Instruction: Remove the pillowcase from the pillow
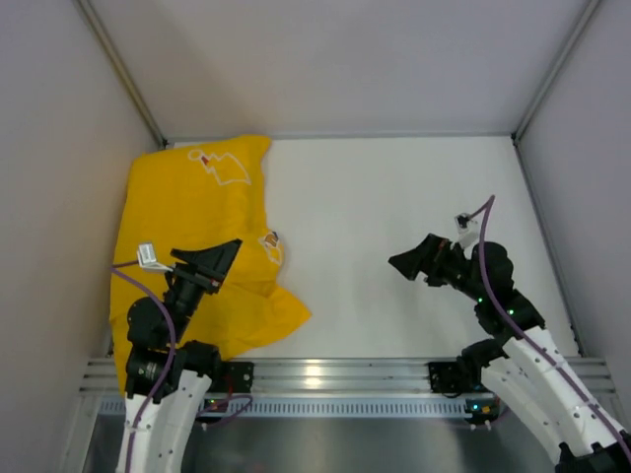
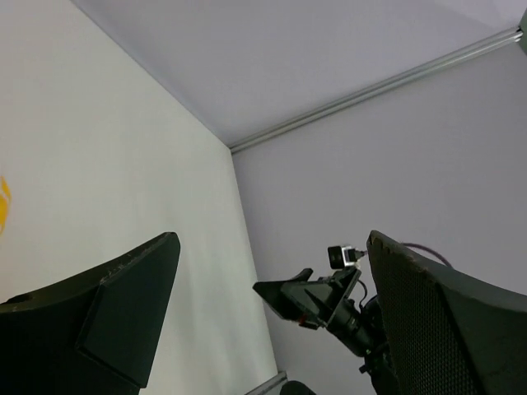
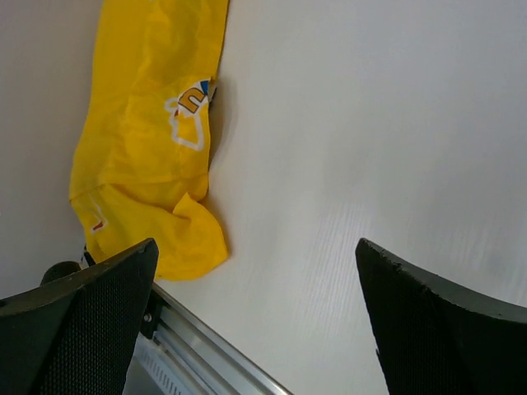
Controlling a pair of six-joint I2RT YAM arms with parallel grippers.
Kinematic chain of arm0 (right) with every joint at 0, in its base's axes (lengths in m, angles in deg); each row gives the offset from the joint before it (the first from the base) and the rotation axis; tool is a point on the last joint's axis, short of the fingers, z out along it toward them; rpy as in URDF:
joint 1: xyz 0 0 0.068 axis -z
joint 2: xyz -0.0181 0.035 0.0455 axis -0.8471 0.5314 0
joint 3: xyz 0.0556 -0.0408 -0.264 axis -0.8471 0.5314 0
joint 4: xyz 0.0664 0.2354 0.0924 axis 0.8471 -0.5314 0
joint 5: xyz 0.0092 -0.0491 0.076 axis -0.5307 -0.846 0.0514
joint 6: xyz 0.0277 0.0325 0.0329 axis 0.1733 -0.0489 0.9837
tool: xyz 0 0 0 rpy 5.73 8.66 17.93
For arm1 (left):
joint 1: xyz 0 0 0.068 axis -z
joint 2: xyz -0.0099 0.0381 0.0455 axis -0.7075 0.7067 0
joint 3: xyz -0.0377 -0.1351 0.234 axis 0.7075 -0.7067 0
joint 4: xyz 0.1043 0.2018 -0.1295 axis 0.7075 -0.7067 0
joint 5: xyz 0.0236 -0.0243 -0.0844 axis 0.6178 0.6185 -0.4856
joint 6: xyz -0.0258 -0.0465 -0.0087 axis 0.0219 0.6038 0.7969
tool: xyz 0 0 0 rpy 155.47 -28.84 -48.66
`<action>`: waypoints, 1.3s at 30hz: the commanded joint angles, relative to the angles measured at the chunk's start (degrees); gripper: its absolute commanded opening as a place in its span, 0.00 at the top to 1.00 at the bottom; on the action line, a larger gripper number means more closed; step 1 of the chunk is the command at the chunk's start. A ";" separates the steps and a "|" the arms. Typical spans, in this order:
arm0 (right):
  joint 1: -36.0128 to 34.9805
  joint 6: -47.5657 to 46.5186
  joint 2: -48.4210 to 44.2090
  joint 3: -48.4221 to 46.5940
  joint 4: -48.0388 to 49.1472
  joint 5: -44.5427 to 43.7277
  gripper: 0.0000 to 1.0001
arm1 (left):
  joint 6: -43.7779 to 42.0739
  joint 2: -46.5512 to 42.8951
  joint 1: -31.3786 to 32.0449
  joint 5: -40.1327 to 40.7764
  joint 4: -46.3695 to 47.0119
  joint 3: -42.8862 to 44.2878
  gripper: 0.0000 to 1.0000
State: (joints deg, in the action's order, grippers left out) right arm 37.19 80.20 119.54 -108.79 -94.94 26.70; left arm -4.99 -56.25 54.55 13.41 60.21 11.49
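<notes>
The bright yellow pillowcase (image 1: 197, 246) with white outline prints lies bulging along the table's left side, from the back left to the near edge; it also shows in the right wrist view (image 3: 144, 148). The cream pillow is hidden; no part of it shows. My left gripper (image 1: 225, 258) hovers over the near part of the pillowcase, open and empty; its fingers (image 2: 99, 321) frame the far wall in the left wrist view. My right gripper (image 1: 409, 262) is open and empty above the bare table, well to the right of the pillowcase.
The white table (image 1: 394, 217) is enclosed by grey walls on the left, back and right. A metal rail (image 1: 335, 374) runs along the near edge. The right arm (image 2: 329, 300) shows in the left wrist view.
</notes>
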 commanded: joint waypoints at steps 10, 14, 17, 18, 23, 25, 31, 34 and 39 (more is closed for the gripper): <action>-12.16 2.13 42.20 -15.09 35.87 10.40 0.00 | -6.56 -0.99 -0.29 -1.86 -8.76 5.27 0.01; -14.35 6.52 56.77 -21.15 46.43 15.14 0.01 | -9.90 1.64 -0.29 -2.40 -11.66 8.18 0.02; -16.98 9.34 66.90 -26.24 50.86 18.83 0.01 | -10.44 2.09 -0.29 -2.40 -12.28 8.89 0.02; -17.78 9.69 69.36 -31.13 50.43 20.32 0.00 | -10.44 2.09 -0.29 -2.40 -12.37 9.06 0.02; -21.91 13.73 82.89 -40.30 53.49 19.55 0.00 | -9.91 2.18 -0.29 -3.27 -12.28 10.12 0.03; -22.79 13.74 85.37 -42.16 53.06 18.23 0.01 | -10.08 2.18 -0.29 -3.45 -12.28 10.56 0.03; -26.22 13.92 94.33 -51.56 50.79 16.83 0.01 | -10.09 2.44 -0.29 -4.86 -12.37 11.70 0.04; -27.89 13.47 97.06 -55.52 47.79 14.98 0.00 | -9.65 2.09 -0.29 -5.30 -12.28 12.23 0.04; -30.79 11.73 101.11 -63.16 42.53 11.64 0.01 | -9.47 1.82 -0.29 -5.56 -12.28 13.11 0.05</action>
State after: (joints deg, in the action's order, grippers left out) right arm 8.77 94.17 218.49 -166.21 -49.61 41.00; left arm -13.91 -54.65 54.55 8.88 47.27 22.14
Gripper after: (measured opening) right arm 0.993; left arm 0.957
